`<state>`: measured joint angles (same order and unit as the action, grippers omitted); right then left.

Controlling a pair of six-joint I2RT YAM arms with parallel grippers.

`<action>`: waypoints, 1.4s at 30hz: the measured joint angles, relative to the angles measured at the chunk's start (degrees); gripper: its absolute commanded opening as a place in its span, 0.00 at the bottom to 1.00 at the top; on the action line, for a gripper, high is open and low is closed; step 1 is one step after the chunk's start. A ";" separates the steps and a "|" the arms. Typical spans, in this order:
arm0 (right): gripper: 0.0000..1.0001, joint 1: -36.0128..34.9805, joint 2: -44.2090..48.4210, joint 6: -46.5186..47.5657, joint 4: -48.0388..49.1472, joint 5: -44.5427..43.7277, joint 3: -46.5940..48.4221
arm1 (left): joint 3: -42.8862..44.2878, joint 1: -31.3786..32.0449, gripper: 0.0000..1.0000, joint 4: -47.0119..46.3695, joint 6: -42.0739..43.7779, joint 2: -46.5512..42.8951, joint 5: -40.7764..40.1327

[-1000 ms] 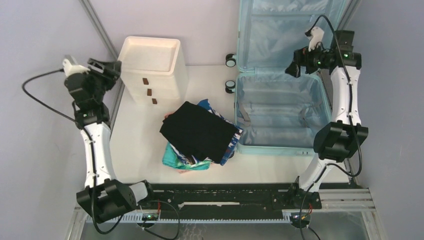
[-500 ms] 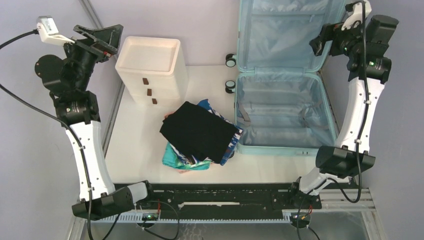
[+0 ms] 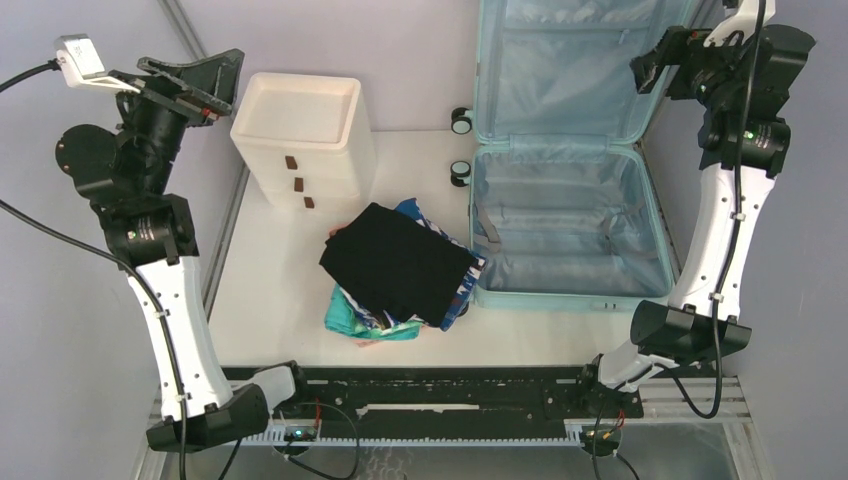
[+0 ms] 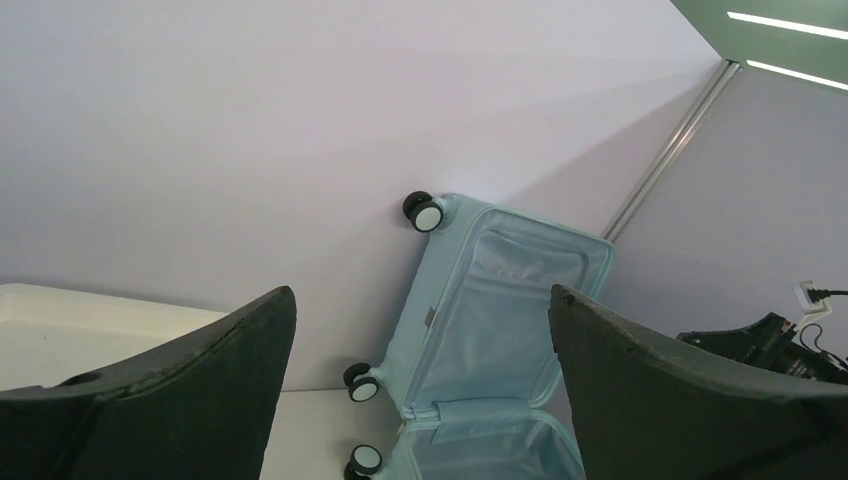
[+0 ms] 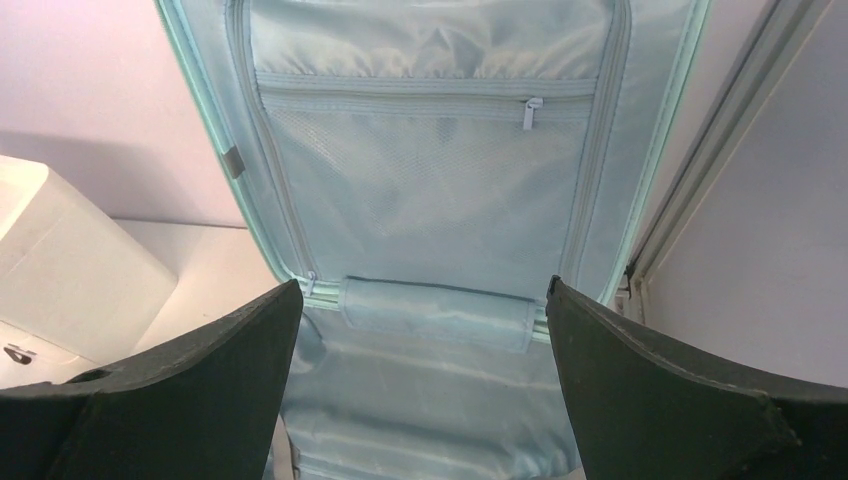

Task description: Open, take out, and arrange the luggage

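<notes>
Wide open at the right of the overhead frame: the luggage (image 3: 570, 215), a ribbed pale blue hard shell. Base flat on the white table (image 3: 270, 290), lid (image 3: 560, 70) upright against the back wall (image 3: 400, 50), two small black-and-white wheels (image 3: 461, 120) at its left edge. Inside the base, crinkled light blue fabric lining and loose straps (image 3: 487, 225); across the lid, a zipped mesh pocket (image 5: 420, 170). Just left of the case, at frame centre, a stack of folded clothes (image 3: 400, 265), black cloth on top, teal and patterned pieces beneath. In the upper left, a white three-drawer box (image 3: 305, 140) with small dark pulls and a shallow tray top. Raised high at the far left, the left gripper (image 4: 420, 300), dark fingers spread to their widest, gripping nothing. Lifted likewise at the upper right, beside the lid, the right gripper (image 5: 420, 290), fingers fully apart, nothing between them.
</notes>
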<state>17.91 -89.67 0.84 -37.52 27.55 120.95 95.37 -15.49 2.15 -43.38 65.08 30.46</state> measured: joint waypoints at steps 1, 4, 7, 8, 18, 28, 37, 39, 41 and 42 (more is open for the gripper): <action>0.99 0.00 0.00 -0.22 0.11 -0.17 0.00 | 0.00 0.00 1.00 0.15 0.11 0.00 0.02; 1.00 0.00 0.00 -0.81 0.09 -0.31 0.00 | 0.00 0.00 1.00 0.76 0.50 -0.07 0.22; 1.00 0.00 0.00 -1.31 0.13 -0.15 0.00 | 0.00 -0.02 1.00 2.08 1.40 -0.39 0.20; 1.00 0.00 0.00 -1.44 0.13 -0.02 0.00 | 0.00 -0.02 1.00 2.51 1.75 -0.55 0.17; 1.00 0.42 0.02 -2.95 0.50 1.75 0.39 | -0.09 -0.46 1.00 6.38 4.83 -3.98 -0.26; 1.00 1.01 2.45 -4.17 1.11 2.38 -2.01 | -2.05 -1.18 1.00 8.48 6.45 -6.27 -0.28; 1.00 1.53 4.98 -4.44 2.19 2.54 -4.83 | -3.72 -1.90 1.00 9.42 6.62 -6.32 -0.28; 1.00 1.64 5.42 -4.44 2.25 2.49 -5.66 | -3.76 -1.99 1.00 9.70 6.91 -6.32 -0.28; 1.00 1.68 5.81 -4.42 2.36 2.45 -6.54 | -3.78 -2.10 1.00 9.81 6.97 -6.36 -0.28; 1.00 1.68 5.99 -4.42 2.43 2.36 -6.95 | -3.78 -2.19 1.00 9.81 6.99 -6.38 -0.28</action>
<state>19.59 -83.68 -3.57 -35.09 29.91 113.99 91.59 -17.67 11.97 -36.38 58.70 30.17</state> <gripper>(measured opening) 0.993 0.996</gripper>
